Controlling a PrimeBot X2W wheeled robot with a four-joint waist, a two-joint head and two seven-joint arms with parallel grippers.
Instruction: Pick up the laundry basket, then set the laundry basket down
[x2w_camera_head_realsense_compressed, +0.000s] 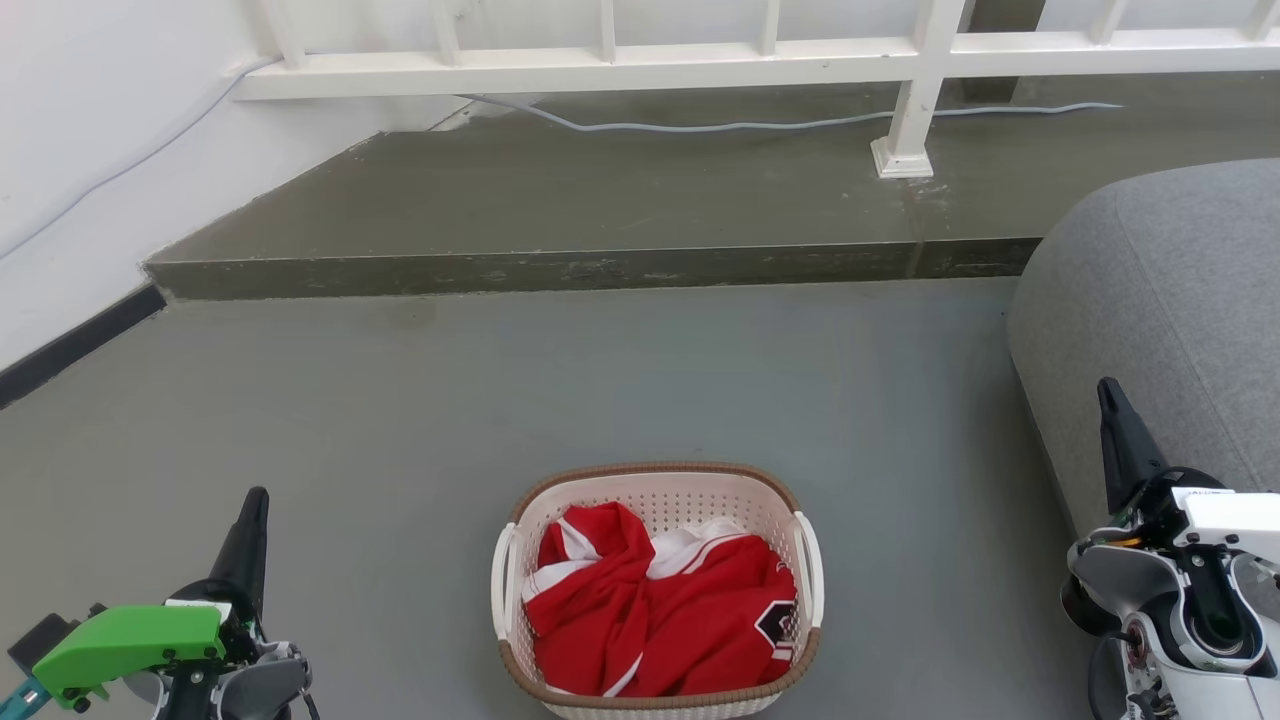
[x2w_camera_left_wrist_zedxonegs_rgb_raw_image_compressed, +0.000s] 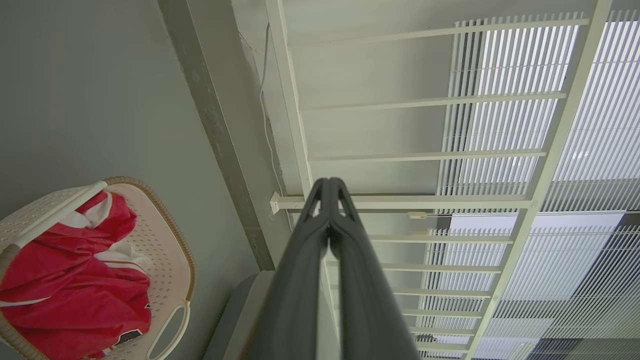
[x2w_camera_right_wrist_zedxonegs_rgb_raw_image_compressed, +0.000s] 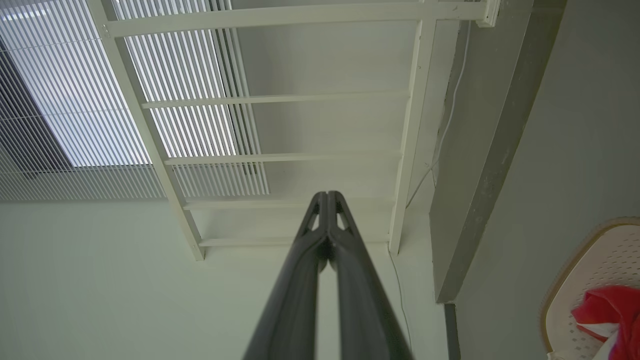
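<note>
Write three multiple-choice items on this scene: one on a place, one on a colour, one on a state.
1. Where is the laundry basket?
A. On the floor
B. On a table
C. On a shelf

2. What colour is the garment in it?
A. Blue
B. Red and white
C. Green

3. What state is the left gripper in?
A. Spread wide
B. Shut on a handle
C. Shut, holding nothing

Answers: 1 A, the head view shows it standing on the grey floor. 2 B, the cloth is red with white stripes. 3 C, the left wrist view shows the fingertips touching with nothing between them.
</note>
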